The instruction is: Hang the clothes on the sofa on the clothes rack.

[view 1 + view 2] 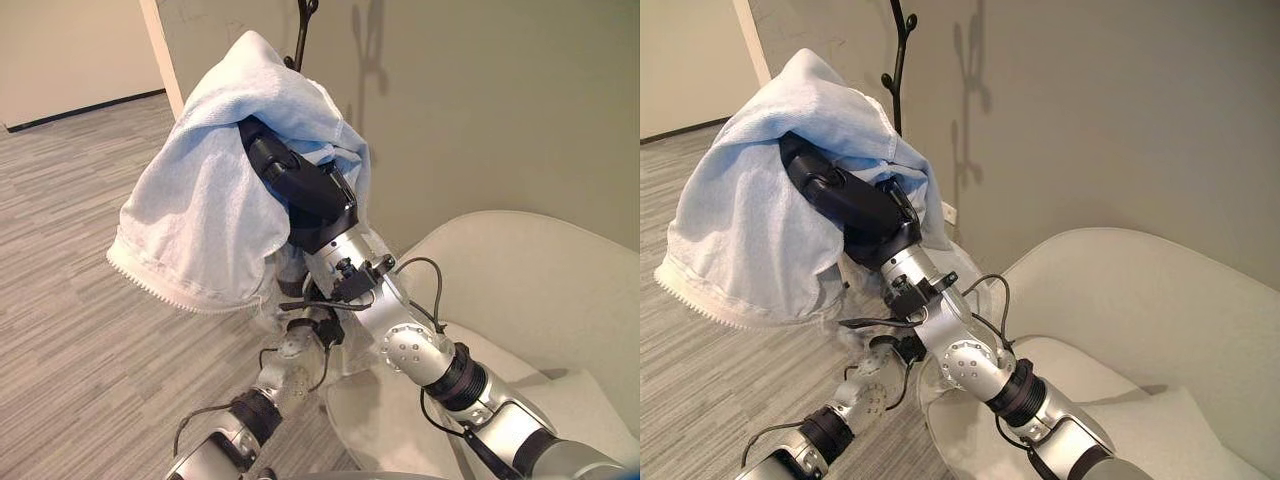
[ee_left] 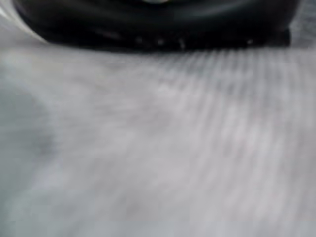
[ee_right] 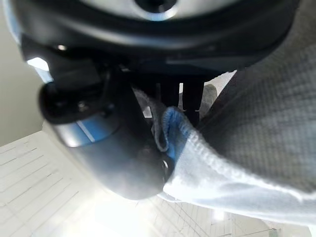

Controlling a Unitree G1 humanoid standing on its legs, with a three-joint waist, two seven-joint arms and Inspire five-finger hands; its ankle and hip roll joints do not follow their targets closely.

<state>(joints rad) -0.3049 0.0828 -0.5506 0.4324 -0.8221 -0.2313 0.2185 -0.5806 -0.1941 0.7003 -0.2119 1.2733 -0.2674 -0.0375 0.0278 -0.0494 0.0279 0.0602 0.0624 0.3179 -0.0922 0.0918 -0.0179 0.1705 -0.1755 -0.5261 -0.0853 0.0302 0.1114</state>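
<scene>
Right robot hand pinches a fold of pale blue cloth

Lower rack blocked by draped cloth; open floor to its left.
Pale blue cloth hangs over the raised right hand, covering most of the black clothes rack; just a length of pole with knobbed hooks shows above. Wall sits close behind rack, white sofa right of it, carpet open left.

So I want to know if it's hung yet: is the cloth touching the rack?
Cannot tell. In the left eye view the pale blue cloth, draped over the right hand, hides where it meets the black rack.
</scene>
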